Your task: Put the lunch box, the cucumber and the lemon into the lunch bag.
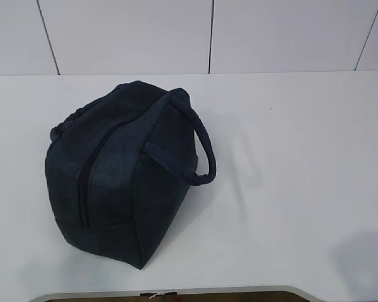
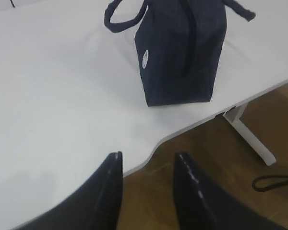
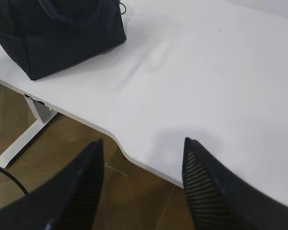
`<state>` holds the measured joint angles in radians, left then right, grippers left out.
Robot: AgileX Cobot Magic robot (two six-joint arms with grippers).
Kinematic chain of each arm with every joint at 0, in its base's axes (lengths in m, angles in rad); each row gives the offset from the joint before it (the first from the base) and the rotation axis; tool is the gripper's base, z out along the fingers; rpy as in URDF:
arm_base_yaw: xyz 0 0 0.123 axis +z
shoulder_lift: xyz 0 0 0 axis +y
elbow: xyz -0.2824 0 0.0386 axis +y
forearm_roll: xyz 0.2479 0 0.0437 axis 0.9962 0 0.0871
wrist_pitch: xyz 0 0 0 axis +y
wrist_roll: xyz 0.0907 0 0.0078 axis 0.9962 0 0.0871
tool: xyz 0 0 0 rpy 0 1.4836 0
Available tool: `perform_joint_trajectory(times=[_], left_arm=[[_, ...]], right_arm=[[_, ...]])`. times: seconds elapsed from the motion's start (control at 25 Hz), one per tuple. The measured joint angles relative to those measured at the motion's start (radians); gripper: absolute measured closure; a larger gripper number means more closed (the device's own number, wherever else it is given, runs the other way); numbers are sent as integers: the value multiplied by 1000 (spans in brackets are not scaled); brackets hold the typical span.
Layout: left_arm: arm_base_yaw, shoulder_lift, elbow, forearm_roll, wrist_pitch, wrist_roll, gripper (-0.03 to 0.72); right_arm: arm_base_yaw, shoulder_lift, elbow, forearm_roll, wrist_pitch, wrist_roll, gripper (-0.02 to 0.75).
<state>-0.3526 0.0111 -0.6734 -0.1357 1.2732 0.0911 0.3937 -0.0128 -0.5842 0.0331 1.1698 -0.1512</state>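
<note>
On the white table, the lunch bag is sitting zipped; away from it, both the left gripper and the right gripper are hanging open, empty.

Navy lunch bag zipped shut on white worktop, left end effector parted and empty over the edge, wooden floor below

A white bench with a curved cut-out in its front edge is seen; one dark navy lunch bag is set on it left of centre, zipper closed, handles drooping sideways.
</note>
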Motion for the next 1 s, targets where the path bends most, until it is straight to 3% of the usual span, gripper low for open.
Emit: perform_joint_trajectory(times=[0.28,0.6,1.0], left_arm=[[0,0,118,10,-11,2,439],[0,0,159,34,-136,6,446],[0,0,169,34,-156,7,446]], right_arm=[[0,-4,73,-1,-27,44,312],[0,-4,82,-33,-27,50,312],[0,-4,82,-39,-27,53,312]])
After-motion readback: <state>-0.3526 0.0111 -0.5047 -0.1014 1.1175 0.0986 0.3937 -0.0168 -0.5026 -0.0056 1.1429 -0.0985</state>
